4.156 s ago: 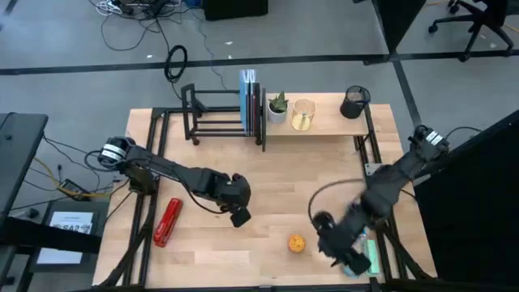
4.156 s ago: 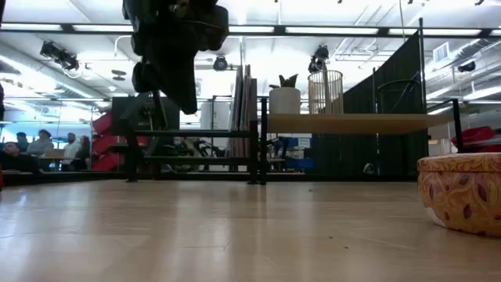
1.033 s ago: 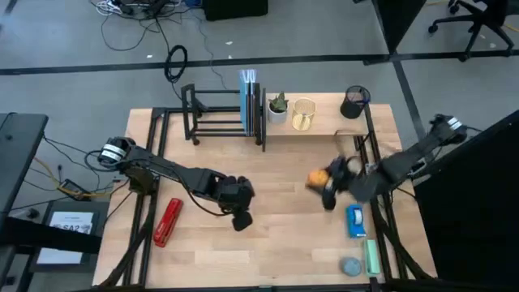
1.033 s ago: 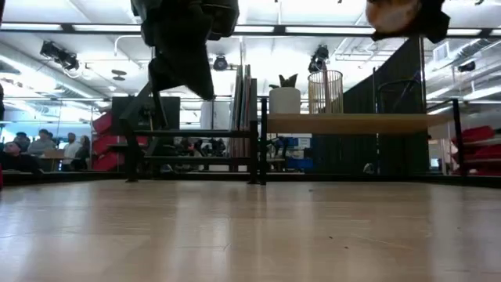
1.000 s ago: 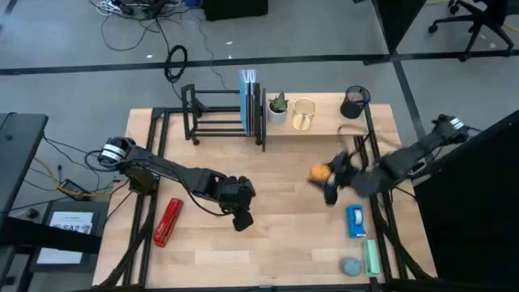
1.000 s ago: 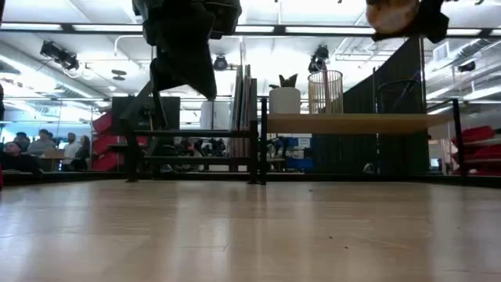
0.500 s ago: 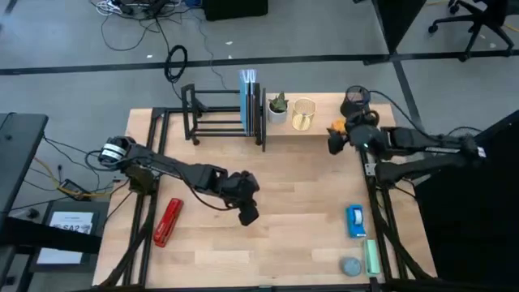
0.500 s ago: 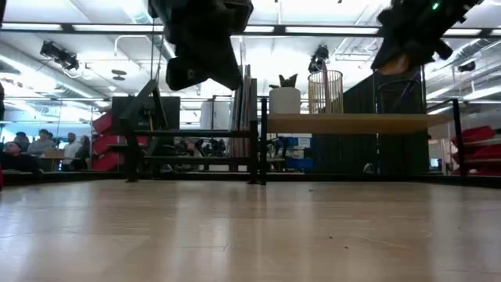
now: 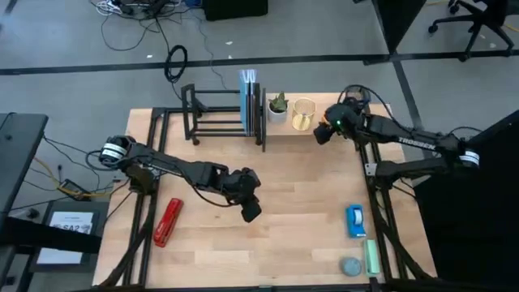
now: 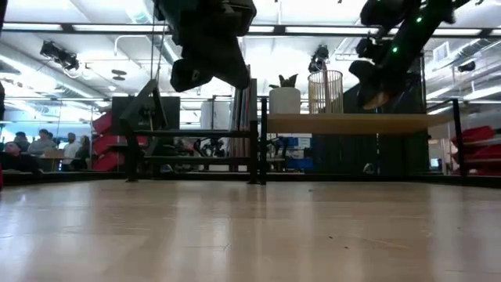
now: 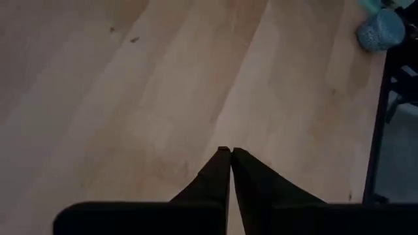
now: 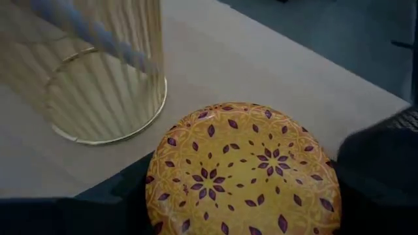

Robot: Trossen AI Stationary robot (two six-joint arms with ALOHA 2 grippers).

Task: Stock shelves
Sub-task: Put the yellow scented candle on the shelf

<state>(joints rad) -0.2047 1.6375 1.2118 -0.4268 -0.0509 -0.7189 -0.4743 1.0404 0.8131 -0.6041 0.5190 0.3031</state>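
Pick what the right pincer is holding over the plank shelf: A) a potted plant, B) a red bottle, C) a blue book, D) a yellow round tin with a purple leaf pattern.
D: the right wrist view shows the yellow patterned tin gripped in the right pincer, beside the gold wire cup on the plank shelf.

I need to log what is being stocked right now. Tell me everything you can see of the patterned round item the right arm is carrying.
The orange round tin has a yellow-orange top with dark purple petal marks scattered around two flowers. The right hand is shut on it, dark fingers at both sides, top facing the wrist camera. It hangs over the wooden plank shelf, beside the gold wire basket.
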